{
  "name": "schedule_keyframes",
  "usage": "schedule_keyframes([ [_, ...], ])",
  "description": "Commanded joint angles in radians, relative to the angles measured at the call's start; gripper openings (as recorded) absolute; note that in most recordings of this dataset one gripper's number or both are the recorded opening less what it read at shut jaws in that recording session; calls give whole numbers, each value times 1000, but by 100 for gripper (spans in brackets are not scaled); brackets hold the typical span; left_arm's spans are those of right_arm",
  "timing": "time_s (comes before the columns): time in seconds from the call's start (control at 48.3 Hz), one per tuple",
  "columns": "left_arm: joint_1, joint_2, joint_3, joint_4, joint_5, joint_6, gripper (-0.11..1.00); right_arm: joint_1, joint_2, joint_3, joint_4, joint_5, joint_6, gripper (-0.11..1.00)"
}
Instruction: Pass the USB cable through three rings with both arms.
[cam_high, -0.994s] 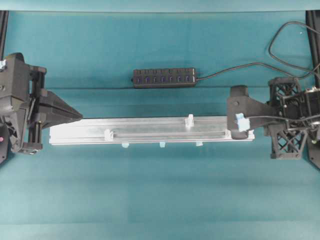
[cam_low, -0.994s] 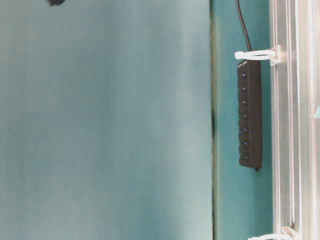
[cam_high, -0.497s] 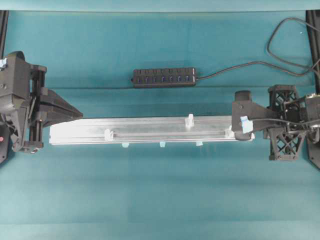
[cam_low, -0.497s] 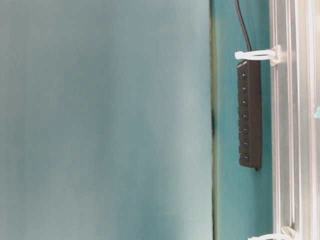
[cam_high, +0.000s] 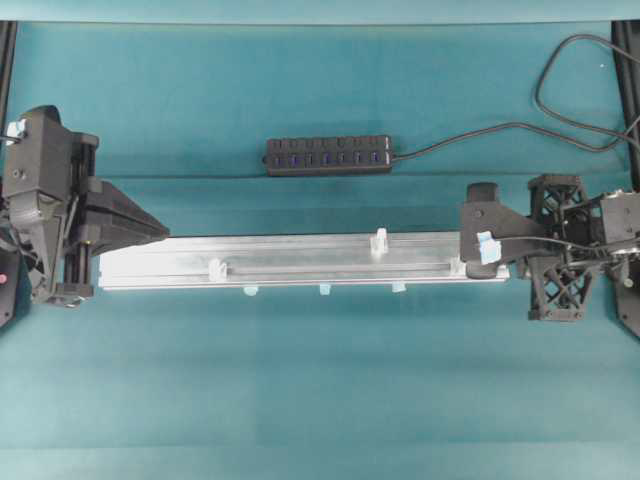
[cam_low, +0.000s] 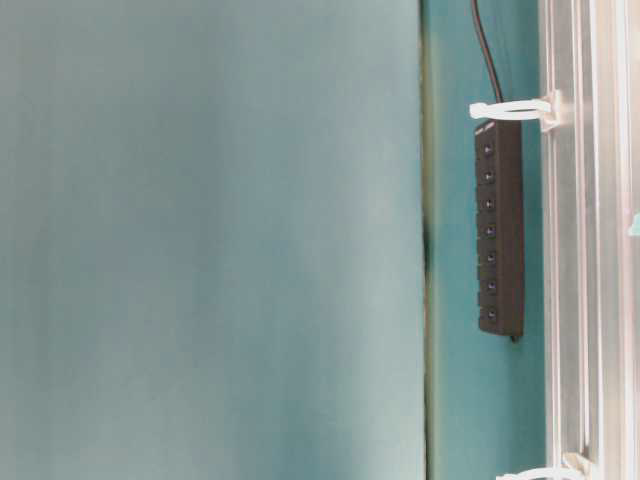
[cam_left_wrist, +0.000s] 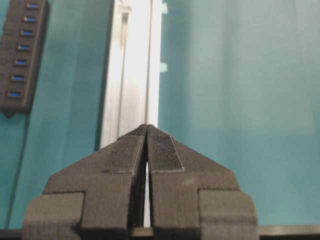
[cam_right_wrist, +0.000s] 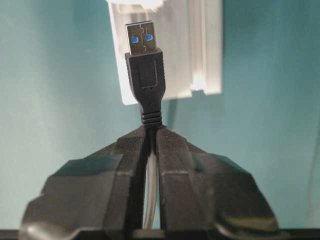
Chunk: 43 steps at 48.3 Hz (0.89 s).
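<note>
My right gripper (cam_right_wrist: 151, 131) is shut on the USB cable just behind its black plug (cam_right_wrist: 145, 75). The plug's silver tip (cam_right_wrist: 140, 37) points at the right end of the silver rail (cam_right_wrist: 200, 50). In the overhead view this gripper (cam_high: 466, 240) sits over that rail end, beside the nearest ring (cam_high: 456, 266). The other two rings (cam_high: 379, 240) (cam_high: 215, 269) stand upright on the rail (cam_high: 300, 262). My left gripper (cam_high: 163, 232) is shut and empty at the rail's left end; in its wrist view (cam_left_wrist: 147, 127) the rail (cam_left_wrist: 132, 75) runs away ahead.
A black multi-port hub (cam_high: 328, 155) lies behind the rail, and its cable (cam_high: 480, 135) loops to the back right. It also shows in the left wrist view (cam_left_wrist: 22, 55) and the table-level view (cam_low: 498, 230). Pale-blue tape tabs (cam_high: 323, 290) line the rail's front edge.
The right arm has edged a little to the left, keeping its gripper over the rail's right end. The left gripper has barely moved.
</note>
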Motion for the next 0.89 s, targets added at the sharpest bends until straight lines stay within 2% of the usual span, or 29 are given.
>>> schedule_keyframes([
  [0.0,3,-2,-20,2,-6,-2,2,-3,8,-5,2,-21,9,-8],
  [0.29,3,-2,-21,3,-5,-2,2,-29,25,5,2,-126,11,-8],
  [0.601,17,8,-23,3,-14,5,2,-32,25,9,2,-166,9,-8],
  [0.87,40,81,-46,3,-135,8,2,-32,29,17,17,-227,12,-8],
])
